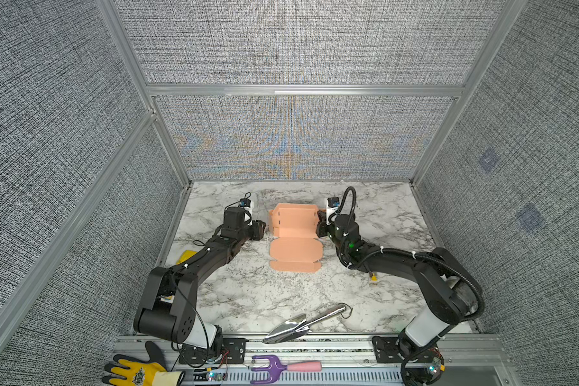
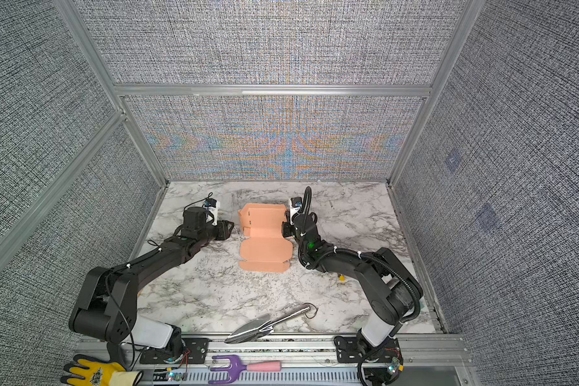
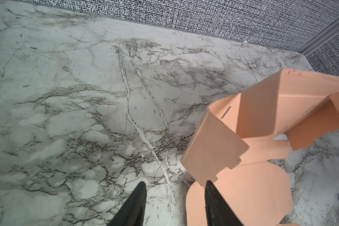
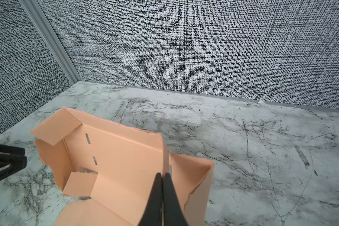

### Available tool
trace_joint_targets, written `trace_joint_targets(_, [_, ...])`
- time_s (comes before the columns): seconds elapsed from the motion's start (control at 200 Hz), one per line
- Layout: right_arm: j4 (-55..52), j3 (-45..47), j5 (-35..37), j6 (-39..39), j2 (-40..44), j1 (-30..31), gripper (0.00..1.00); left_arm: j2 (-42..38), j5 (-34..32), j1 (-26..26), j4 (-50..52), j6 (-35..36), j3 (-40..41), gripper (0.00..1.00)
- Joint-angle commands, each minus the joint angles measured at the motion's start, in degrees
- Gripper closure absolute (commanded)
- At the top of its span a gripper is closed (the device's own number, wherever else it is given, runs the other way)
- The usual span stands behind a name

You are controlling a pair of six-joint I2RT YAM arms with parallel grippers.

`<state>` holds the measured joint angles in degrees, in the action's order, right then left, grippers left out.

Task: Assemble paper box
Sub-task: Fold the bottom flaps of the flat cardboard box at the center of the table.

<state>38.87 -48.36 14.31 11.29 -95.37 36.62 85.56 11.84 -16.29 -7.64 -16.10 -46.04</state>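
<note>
Roughly halfway: the paper box has walls up, its lid still flat. Right claw pinches a side wall; left claw is spread.

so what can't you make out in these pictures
Yellow thing under the left arm: mostly covered, in a top view.
Whether the shut right fingers pinch the salmon-pink cardboard paper box: right wrist view, tips hide contact.
Yellow work glove: cut by bottom edge, both top views.

L fingers apart, R fingers pinched shut
</note>
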Motion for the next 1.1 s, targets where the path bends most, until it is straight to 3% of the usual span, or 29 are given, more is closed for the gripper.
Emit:
trace_joint_targets(0.0, [0.24,-0.38,-1.08,0.09,0.91,-0.06,1.0,1.39,4.14,0.36,-3.16,2.25,-0.7,0.48])
trace_joint_targets(0.205, [-0.46,-0.42,-1.35,0.14,1.53,-0.06,1.0,3.57,14.35,0.47,-4.64,5.11,-1.36,0.42])
trace_joint_targets(0.37, [-0.24,-0.16,-1.06,0.15,1.64,-0.06,1.0,4.38,15.28,0.3,-9.62,1.19,0.48,0.32])
trace_joint_targets(0.5, [0.1,0.08,-0.95,0.27,1.89,0.02,1.0,5.82,9.98,-0.36,-10.63,-2.41,0.09,0.32])
trace_joint_targets(0.62, [0.24,0.11,-0.86,0.29,1.88,0.1,1.0,6.19,0.78,-3.05,-9.38,-3.7,-1.08,0.42])
trace_joint_targets(0.77, [0.59,0.09,-0.68,0.42,1.77,0.12,1.0,6.26,-10.64,-7.42,-9.21,-5.1,-2.7,0.69])
trace_joint_targets(1.011, [0.72,0.54,0.11,0.31,2.14,0.21,1.0,6.23,-19.13,-10.05,-8.58,-7.36,-2.51,0.97])
trace_joint_targets(1.091, [0.77,0.63,0.15,0.36,2.03,0.23,1.0,5.69,-19.66,-10.32,-10.15,-7.54,-1.18,1.0])
